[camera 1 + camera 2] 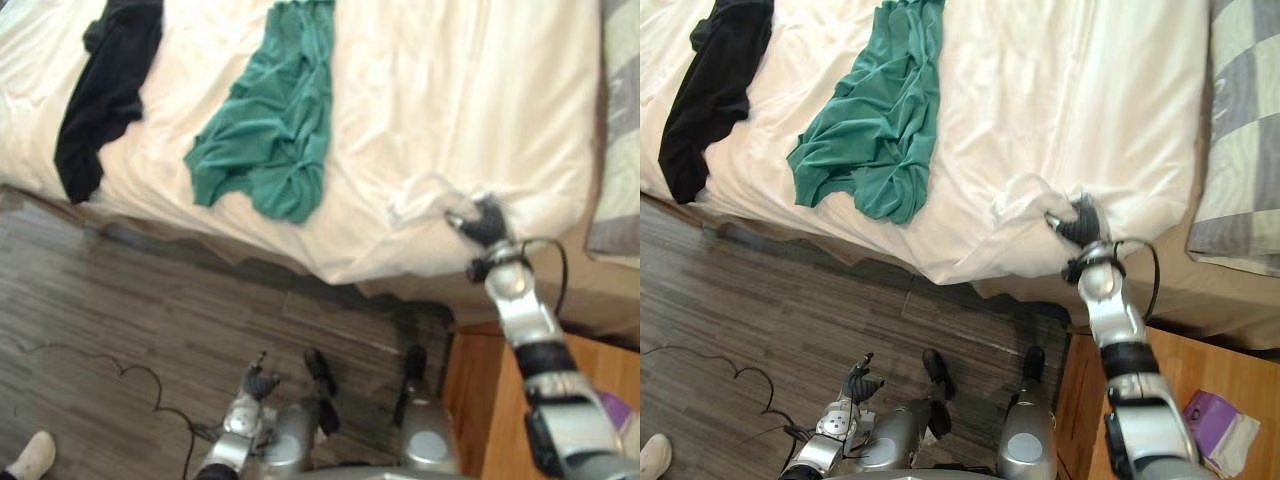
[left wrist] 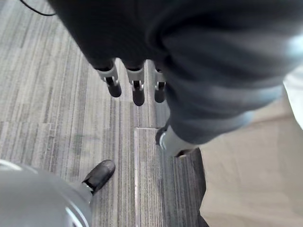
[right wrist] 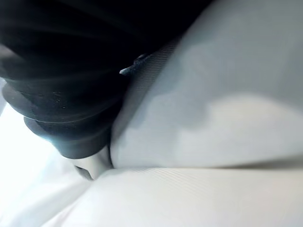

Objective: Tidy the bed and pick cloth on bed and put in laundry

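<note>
A green cloth point(image 1: 270, 130) lies crumpled on the white duvet point(image 1: 450, 100), stopping just short of the bed's near edge. To its left a black cloth point(image 1: 105, 90) drapes over the same edge. My right hand point(image 1: 1077, 222) is at the duvet's near right corner, fingers curled into a bunched fold of the white fabric point(image 3: 213, 142). That fold puckers up around the hand. My left hand point(image 1: 258, 383) hangs low over the wooden floor, away from the bed. Its fingers point(image 2: 137, 87) are straight and hold nothing.
A grey checked pillow point(image 1: 1240, 150) lies at the bed's right end. A wooden nightstand point(image 1: 1180, 380) stands below my right arm, with a purple packet point(image 1: 1215, 420) on it. A person's white shoe point(image 1: 35, 455) shows on the floor at lower left.
</note>
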